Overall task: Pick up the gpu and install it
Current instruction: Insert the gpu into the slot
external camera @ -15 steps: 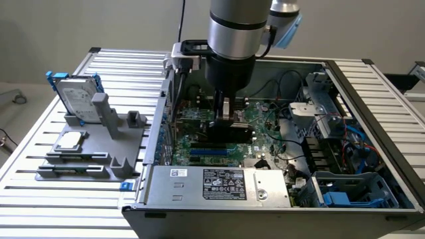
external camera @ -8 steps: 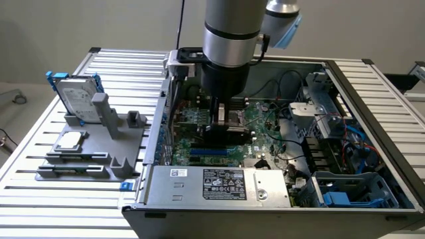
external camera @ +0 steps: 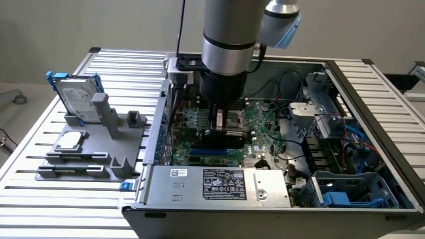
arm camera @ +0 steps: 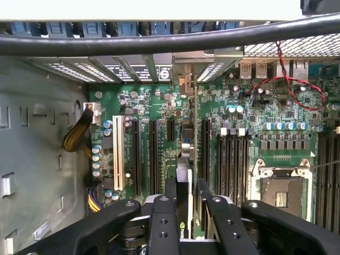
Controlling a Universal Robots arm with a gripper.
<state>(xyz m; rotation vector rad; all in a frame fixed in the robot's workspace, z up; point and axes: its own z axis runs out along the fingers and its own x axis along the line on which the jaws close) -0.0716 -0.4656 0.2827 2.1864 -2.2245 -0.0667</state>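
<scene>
My gripper point(external camera: 222, 123) is lowered into the open computer case point(external camera: 371, 99), over the green motherboard point(external camera: 265, 124). It is shut on the gpu point(external camera: 223, 138), whose black rounded cooler shows just below the fingers. In the wrist view the gpu point(arm camera: 184, 194) is seen edge-on as a thin silver-edged card with a black face. It is clamped between the two black fingers point(arm camera: 162, 215) of the gripper point(arm camera: 188, 212). The card hangs upright over the row of long expansion slots point(arm camera: 153, 154) on the motherboard point(arm camera: 154, 103). Whether its lower edge touches a slot is hidden.
A silver hard drive in a blue frame point(external camera: 76, 97) and a small silver chip point(external camera: 71, 141) rest on the grey fixture point(external camera: 86, 154), at the exterior view's left. The power supply point(external camera: 219, 184) lines the case front. Red cables point(arm camera: 287, 85), the CPU socket point(arm camera: 281, 186) and a thick black hose point(arm camera: 159, 42) are close by.
</scene>
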